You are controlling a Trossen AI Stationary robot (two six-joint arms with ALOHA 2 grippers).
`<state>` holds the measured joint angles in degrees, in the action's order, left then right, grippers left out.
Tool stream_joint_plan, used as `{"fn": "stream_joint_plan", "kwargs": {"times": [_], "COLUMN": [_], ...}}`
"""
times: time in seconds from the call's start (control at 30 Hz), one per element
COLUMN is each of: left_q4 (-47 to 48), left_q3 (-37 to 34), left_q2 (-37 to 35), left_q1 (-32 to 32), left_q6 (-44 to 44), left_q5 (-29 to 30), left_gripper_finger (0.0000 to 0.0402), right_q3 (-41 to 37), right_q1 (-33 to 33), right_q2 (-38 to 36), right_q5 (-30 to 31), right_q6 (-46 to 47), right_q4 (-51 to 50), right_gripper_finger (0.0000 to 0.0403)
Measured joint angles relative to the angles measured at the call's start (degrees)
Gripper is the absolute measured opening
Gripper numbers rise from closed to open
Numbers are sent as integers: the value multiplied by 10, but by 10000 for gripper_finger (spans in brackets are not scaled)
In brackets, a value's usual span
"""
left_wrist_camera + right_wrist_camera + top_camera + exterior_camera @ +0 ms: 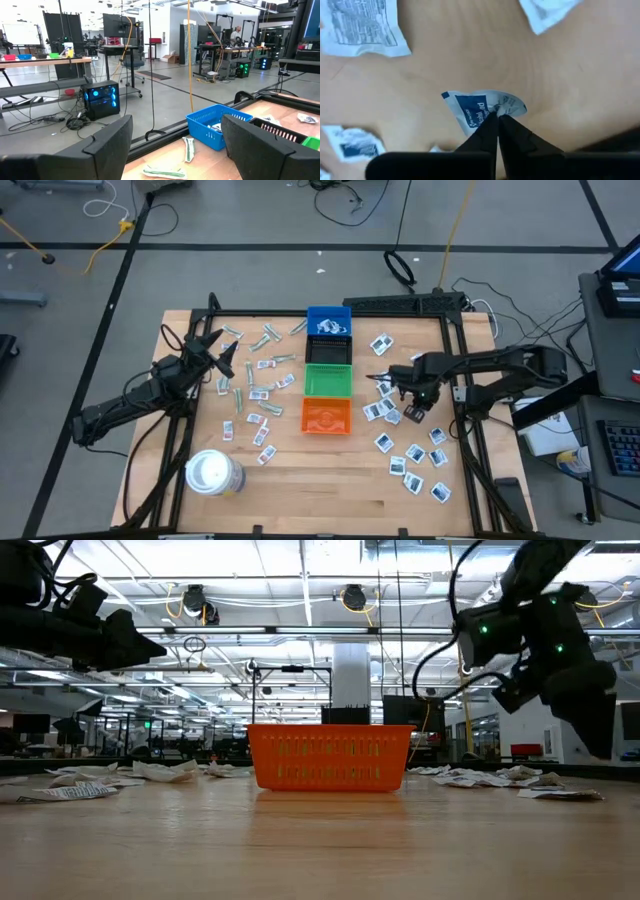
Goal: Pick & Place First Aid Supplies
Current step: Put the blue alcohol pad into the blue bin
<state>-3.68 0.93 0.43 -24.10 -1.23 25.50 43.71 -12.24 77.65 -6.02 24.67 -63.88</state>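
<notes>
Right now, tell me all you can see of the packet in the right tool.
The packet is a small flat white wrapper with a dark-blue printed panel and white lettering, too small to read. It looks like thin paper or foil, crumpled and curled where it is pinched. The right tool is shut on its edge, fingers meeting over it. It hangs over bare wood of the table, right of the bins; whether it has lifted clear I cannot tell. Other packets lie apart from it.
</notes>
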Motion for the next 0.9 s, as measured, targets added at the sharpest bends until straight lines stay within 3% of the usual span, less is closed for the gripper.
{"fn": "stream_joint_plan", "kwargs": {"times": [0.27,0.43,0.67,0.9], "left_q4": [0,0,0,0], "left_q3": [0,0,0,0], "left_q2": [0,0,0,0], "left_q1": [0,0,0,0], "left_q6": [0,0,0,0], "left_q5": [0,0,0,0], "left_gripper_finger": [305,306,306,306], "right_q3": [78,120,236,410], "right_q1": [-24,-43,-87,-133], "right_q2": [-9,-1,83,209], "right_q5": [0,0,5,45], "right_q6": [-17,-25,-68,-132], "right_q4": [-104,-118,-132,-152], "right_gripper_finger": [1,1,1,0]}}
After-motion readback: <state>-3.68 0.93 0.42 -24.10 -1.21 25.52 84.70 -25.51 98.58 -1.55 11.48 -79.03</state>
